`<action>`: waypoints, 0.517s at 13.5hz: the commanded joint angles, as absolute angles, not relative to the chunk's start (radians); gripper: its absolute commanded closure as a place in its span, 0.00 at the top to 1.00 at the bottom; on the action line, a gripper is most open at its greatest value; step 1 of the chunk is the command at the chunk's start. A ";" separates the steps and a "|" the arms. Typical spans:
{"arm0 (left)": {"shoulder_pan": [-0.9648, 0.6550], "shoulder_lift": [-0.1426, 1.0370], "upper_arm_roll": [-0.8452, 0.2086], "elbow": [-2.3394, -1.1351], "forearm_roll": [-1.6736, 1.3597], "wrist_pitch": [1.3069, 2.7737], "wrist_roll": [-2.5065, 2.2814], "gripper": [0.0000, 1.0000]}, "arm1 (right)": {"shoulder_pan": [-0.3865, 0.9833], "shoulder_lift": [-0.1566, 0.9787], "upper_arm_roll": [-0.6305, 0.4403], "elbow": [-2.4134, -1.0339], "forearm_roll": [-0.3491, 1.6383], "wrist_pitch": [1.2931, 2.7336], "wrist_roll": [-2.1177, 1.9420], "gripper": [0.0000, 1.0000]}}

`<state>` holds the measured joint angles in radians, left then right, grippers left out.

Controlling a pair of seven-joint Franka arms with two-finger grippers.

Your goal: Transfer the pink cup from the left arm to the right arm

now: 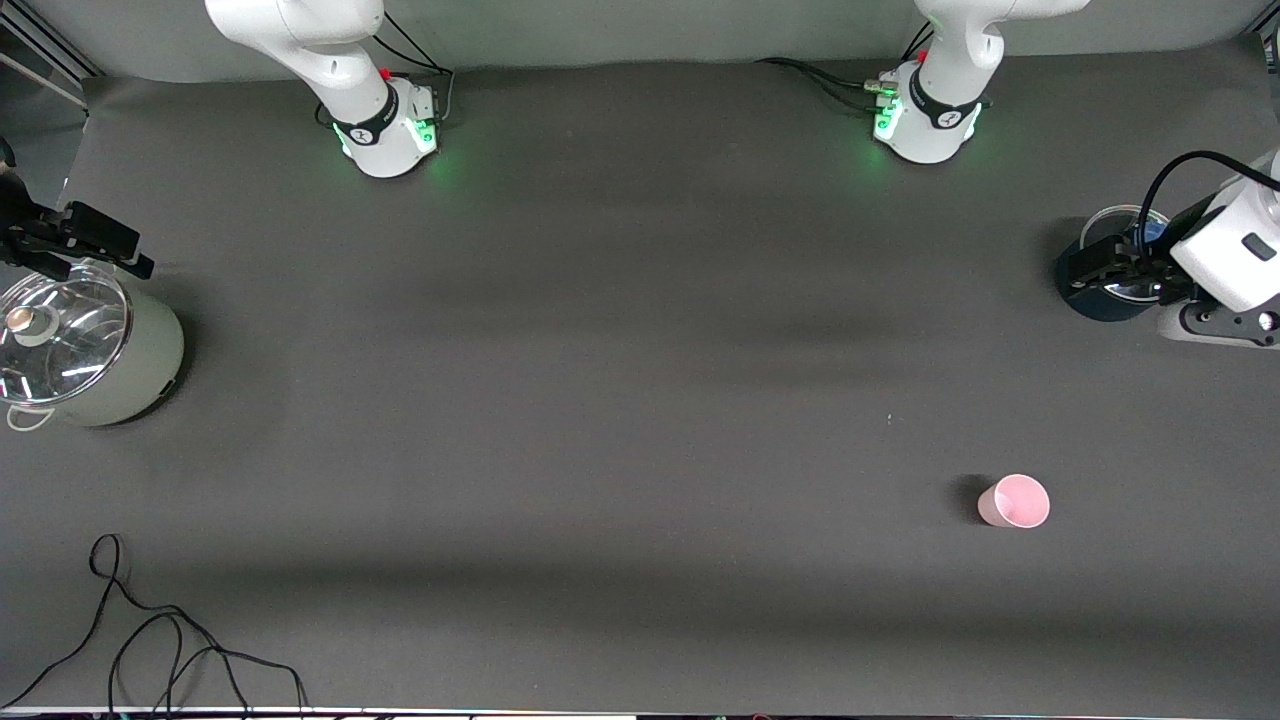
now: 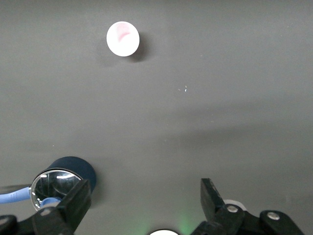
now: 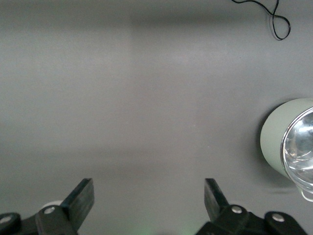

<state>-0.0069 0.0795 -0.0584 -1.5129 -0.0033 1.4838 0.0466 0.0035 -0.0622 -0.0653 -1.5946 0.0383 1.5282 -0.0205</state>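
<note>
The pink cup (image 1: 1014,501) stands upright on the dark table, toward the left arm's end and nearer to the front camera than the blue pot. It also shows in the left wrist view (image 2: 122,38), well apart from the jaws. My left gripper (image 1: 1100,268) is open and empty over the blue pot at the table's end; its own view shows it (image 2: 145,198) with the jaws wide apart. My right gripper (image 1: 100,240) is open and empty over the pale green pot at the right arm's end, with the jaws spread in its own view (image 3: 149,196).
A dark blue pot with a glass lid (image 1: 1105,300) (image 2: 73,171) stands under the left gripper. A pale green pot with a glass lid (image 1: 120,370) (image 3: 279,142) stands at the right arm's end. A black cable (image 1: 150,640) lies near the front edge.
</note>
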 commanded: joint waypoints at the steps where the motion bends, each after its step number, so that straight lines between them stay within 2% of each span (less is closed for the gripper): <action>1: -0.006 0.074 -0.057 -1.506 0.002 1.482 0.046 1.00 | 0.009 -0.046 -0.071 -1.563 0.054 1.505 -0.021 1.00; 7: -0.009 0.074 -0.057 -1.506 0.005 1.483 0.038 1.00 | 0.011 -0.031 -0.072 -1.548 0.054 1.488 -0.020 1.00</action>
<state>-0.0064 0.0795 -0.0578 -1.5105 -0.0034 1.4841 0.0455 0.0035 -0.0521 -0.0653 -1.5842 0.0383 1.5204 -0.0205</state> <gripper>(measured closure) 0.000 0.000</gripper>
